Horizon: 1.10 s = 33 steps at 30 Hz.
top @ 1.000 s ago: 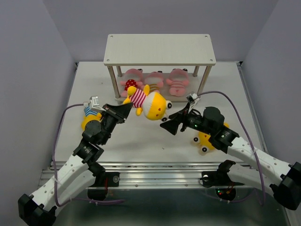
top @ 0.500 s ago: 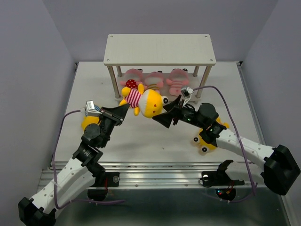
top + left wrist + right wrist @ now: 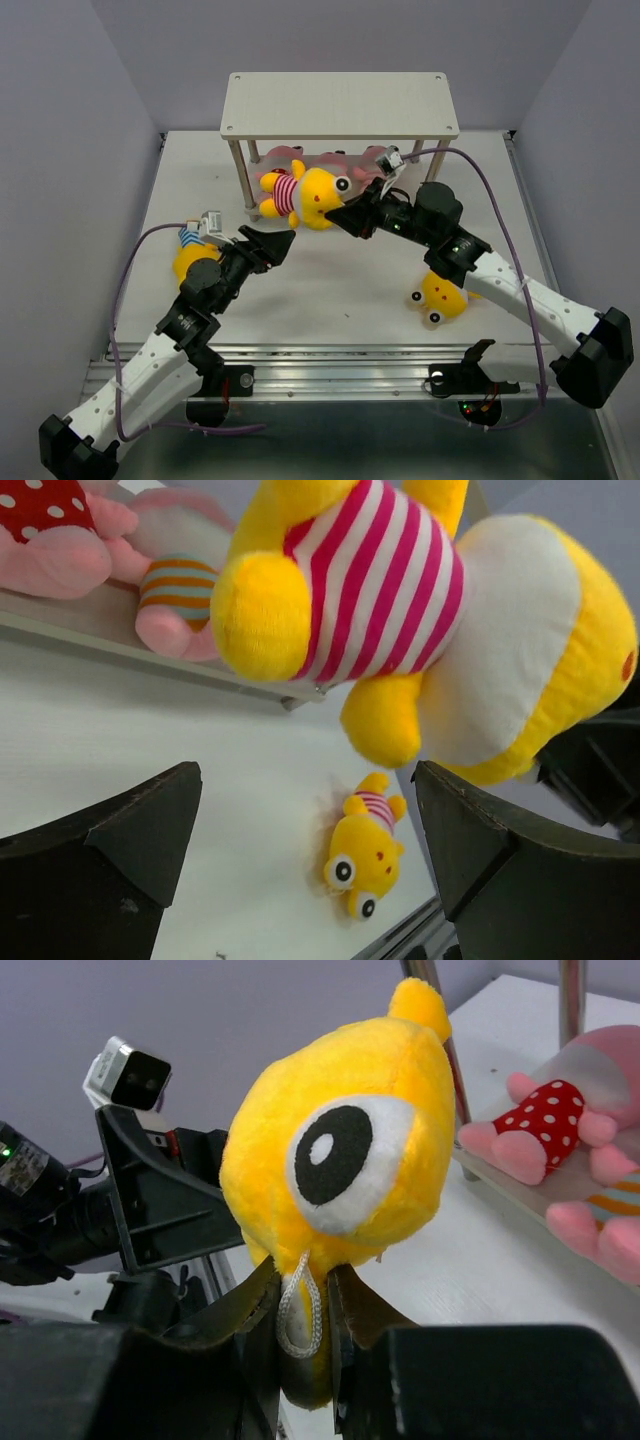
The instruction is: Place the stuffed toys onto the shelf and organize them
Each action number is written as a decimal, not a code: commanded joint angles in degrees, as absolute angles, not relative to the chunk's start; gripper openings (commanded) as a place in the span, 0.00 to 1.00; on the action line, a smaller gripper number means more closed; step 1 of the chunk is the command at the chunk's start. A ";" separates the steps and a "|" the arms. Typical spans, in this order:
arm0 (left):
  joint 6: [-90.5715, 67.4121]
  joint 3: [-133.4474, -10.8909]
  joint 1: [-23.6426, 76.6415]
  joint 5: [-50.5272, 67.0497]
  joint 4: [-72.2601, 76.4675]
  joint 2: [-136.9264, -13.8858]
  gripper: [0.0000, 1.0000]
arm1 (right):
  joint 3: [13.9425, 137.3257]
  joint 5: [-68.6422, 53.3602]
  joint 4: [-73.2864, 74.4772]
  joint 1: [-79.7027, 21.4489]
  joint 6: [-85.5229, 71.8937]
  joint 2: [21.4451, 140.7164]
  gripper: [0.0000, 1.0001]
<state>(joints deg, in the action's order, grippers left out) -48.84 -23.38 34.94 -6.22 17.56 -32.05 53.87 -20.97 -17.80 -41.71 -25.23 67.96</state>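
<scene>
Table (image 3: 330,290), 9 o'clock: yellow toy in blue-striped shirt (image 3: 188,252), half hidden behind the left arm. Only the top view shows it.

Left gripper (image 3: 280,245) is spread wide and empty, aimed toward 1 o'clock. In the left wrist view both fingers (image 3: 130,845) are apart with nothing between them, and the carried toy hangs above, not touching.

Centre: yellow toy in pink-striped shirt (image 3: 305,193) is in the air just in front of the shelf (image 3: 340,104), near its left leg, well above lower-tier height. Right gripper (image 3: 340,213) is clamped on the toy's head. The right wrist view shows the fingers (image 3: 250,1310) pinching the bottom of the head on either side of a white hang loop (image 3: 298,1310), which the top view doesn't show.

Pink toys (image 3: 330,162): three lie on the lower board, partly covered by the top board from above. The wrist views show shirts: a red dotted one (image 3: 550,1120) and a striped one (image 3: 170,580).

Table, 4 o'clock: third yellow toy (image 3: 440,295), well apart from the shelf. The left wrist view shows its pink stripes.
</scene>
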 commanded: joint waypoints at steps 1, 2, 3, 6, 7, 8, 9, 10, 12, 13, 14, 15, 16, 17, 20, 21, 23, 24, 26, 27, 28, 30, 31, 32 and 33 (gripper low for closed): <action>-40.35 -26.45 35.16 -1.41 11.27 -30.50 0.99 | 62.39 -22.22 1.55 -41.40 -16.62 69.60 0.20; -39.91 -26.54 35.24 -1.15 10.29 -30.15 0.99 | 65.27 -24.59 4.98 -41.40 -15.31 70.22 0.20; -39.03 -26.63 35.16 -0.79 9.24 -29.97 0.99 | 66.87 -26.70 11.10 -41.40 -10.51 70.92 0.21; -35.87 -26.72 35.16 2.97 9.14 -28.83 0.99 | 71.36 -30.93 19.50 -41.40 -3.53 71.98 0.21; -35.51 -26.89 35.16 3.42 9.23 -28.22 0.99 | 72.06 -33.03 21.25 -41.40 -1.17 71.98 0.22; -35.33 -26.89 35.07 4.47 9.58 -27.78 0.99 | 73.38 -35.66 26.40 -41.40 3.03 72.33 0.23; -34.98 -26.89 35.16 4.92 10.80 -27.51 0.99 | 75.30 -35.07 27.76 -41.40 4.99 72.42 0.23; -35.07 -26.81 35.07 4.83 11.16 -27.25 0.99 | 76.11 -34.20 29.25 -41.40 5.88 72.51 0.23; -34.98 -25.59 35.16 4.65 13.69 -27.16 0.99 | 77.34 -37.69 35.12 -41.40 12.61 72.77 0.25; -34.72 -25.32 35.07 4.92 14.15 -28.03 0.99 | 77.34 -38.40 36.11 -41.40 13.70 72.77 0.25; -34.46 -25.92 35.07 5.18 13.72 -28.73 0.99 | 77.43 -36.84 36.73 -41.40 13.36 72.34 0.24; -33.32 -26.36 35.07 5.53 13.45 -29.44 0.99 | 77.52 -35.70 37.52 -41.40 13.27 72.42 0.24; -33.05 -26.54 34.98 5.97 13.53 -31.27 0.99 | 78.74 -34.81 38.49 -41.40 13.36 72.42 0.23; -32.44 -26.54 34.98 6.59 14.67 -32.07 0.99 | 79.27 -33.33 39.63 -41.40 13.27 72.33 0.23; -31.65 -26.37 34.89 8.86 15.99 -35.32 0.99 | 81.38 -32.79 41.57 -41.40 14.06 72.33 0.23; -31.47 -25.67 34.89 9.49 17.56 -35.59 0.99 | 81.91 -32.35 42.62 -41.40 13.63 72.33 0.23; -31.20 -24.62 34.45 11.94 19.85 -35.07 0.99 | 82.70 -31.65 43.42 -41.40 13.45 72.25 0.22; -31.20 -23.65 34.37 12.65 21.52 -34.55 0.99 | 83.40 -31.12 44.03 -41.40 13.19 72.16 0.22; -30.94 -23.03 33.93 12.57 21.71 -32.96 0.99 | 84.28 -30.85 44.56 -41.40 12.31 71.90 0.22; -31.20 -22.94 33.75 11.61 20.58 -32.61 0.99 | 84.46 -30.85 44.73 -41.40 11.78 71.81 0.21; -31.29 -22.85 33.05 12.30 20.48 -32.35 0.99 | 84.46 -30.85 44.82 -41.40 11.26 71.37 0.21; -31.11 -22.15 32.17 14.14 22.83 -32.17 0.99 | 84.38 -32.51 45.26 -41.40 11.51 71.11 0.21; -31.20 -21.97 31.65 18.07 24.24 -32.43 0.99 | 84.03 -32.87 45.26 -41.40 11.43 70.93 0.21; -31.29 -21.45 30.51 20.02 25.74 -32.78 0.99 | 83.85 -33.65 45.26 -41.40 11.43 70.84 0.21; -32.33 -21.45 29.80 21.69 28.01 -33.65 0.99 | 83.85 -33.84 45.09 -41.40 11.08 70.49 0.20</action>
<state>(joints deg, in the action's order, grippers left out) -32.56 -22.76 32.12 13.39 18.46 -32.86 81.93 -31.66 44.82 -41.43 11.79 72.84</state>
